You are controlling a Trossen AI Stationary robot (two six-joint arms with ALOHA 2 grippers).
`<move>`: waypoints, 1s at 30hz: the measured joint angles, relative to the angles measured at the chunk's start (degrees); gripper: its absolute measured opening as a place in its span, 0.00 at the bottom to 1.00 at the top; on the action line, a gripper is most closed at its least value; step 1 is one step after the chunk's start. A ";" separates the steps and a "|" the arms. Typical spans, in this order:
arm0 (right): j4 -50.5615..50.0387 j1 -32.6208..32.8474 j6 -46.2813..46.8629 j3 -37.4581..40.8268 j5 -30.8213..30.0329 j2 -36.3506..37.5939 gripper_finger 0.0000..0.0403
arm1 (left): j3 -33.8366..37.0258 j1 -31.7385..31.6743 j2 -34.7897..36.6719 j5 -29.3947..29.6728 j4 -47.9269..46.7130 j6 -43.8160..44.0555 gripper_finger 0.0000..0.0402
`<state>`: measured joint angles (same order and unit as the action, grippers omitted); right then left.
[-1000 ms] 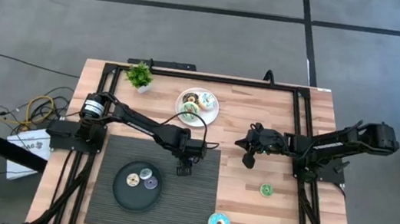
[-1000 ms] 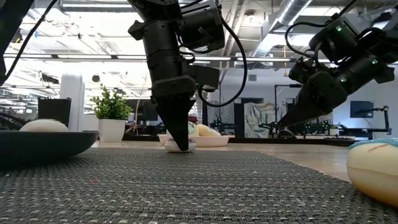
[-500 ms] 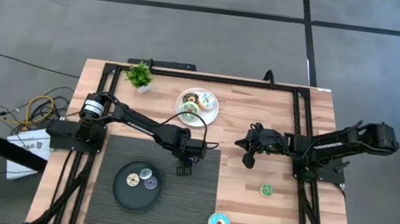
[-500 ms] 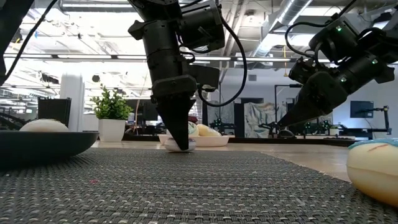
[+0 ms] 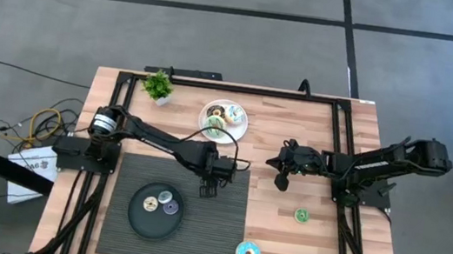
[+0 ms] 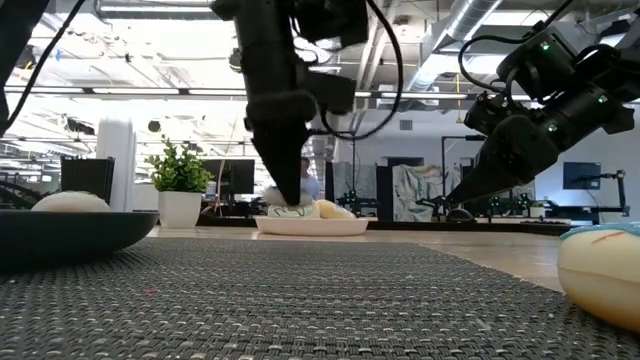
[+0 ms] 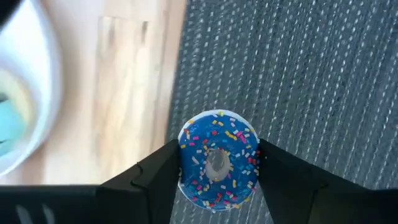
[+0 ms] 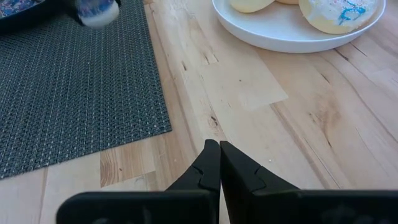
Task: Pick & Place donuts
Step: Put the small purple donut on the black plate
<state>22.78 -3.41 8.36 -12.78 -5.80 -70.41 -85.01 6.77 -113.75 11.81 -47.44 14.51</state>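
A small blue-iced donut with sprinkles [image 7: 217, 158] sits between the fingers of my left gripper [image 5: 208, 190], which hangs over the grey mat [image 5: 221, 232]; in the low view the gripper [image 6: 285, 195] is above the mat. My right gripper [image 8: 219, 149] is shut over bare wood, right of the mat [image 5: 279, 183]. The white plate [image 5: 239, 129] carries larger donuts. In the black dish [image 5: 137, 218] lie coin-sized donuts [image 5: 167, 203]. A small green donut [image 5: 301, 215] and a larger blue one [image 5: 248, 253] lie flat on the table. My left gripper pinches the small blue donut between its two fingers [image 7: 158, 177], one on each side of the outer rim [image 7: 185, 155]. The fingers come from above, pointing down. The donut is lifted clear of the mat and lies level, icing upward.
A potted plant [image 5: 159, 86] stands at the far left, beside the plate. Black frame rails run along the table's left and right sides [image 5: 348, 152]. Cables lie off the table's left edge. Bare wood shows between the mat and my right arm.
My left gripper has gone straight up with the small blue donut, which sat on the mat a second ago and now hangs clear above it. Its fingers have stayed shut on it. My right arm has kept still.
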 joint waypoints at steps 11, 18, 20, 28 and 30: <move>-0.07 -0.01 0.15 0.00 0.86 0.02 0.00 | -0.18 5.36 9.96 4.81 -4.58 2.02 0.48; -0.04 -0.01 0.17 0.00 1.25 0.02 0.00 | 4.37 11.29 13.50 8.40 -8.14 10.78 0.48; -0.04 -0.01 0.20 0.00 1.25 0.02 0.00 | 8.41 13.28 14.98 8.39 -7.36 15.60 0.48; -0.01 -0.01 0.22 0.00 1.33 0.02 0.00 | 25.25 24.21 24.60 10.11 -1.59 40.67 0.48; 0.07 0.00 0.24 0.00 1.33 0.02 0.00 | 28.69 27.39 27.22 10.81 -0.01 46.89 0.48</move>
<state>22.85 -3.42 8.60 -12.78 -4.47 -70.39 -56.32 34.16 -86.53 22.63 -47.46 61.40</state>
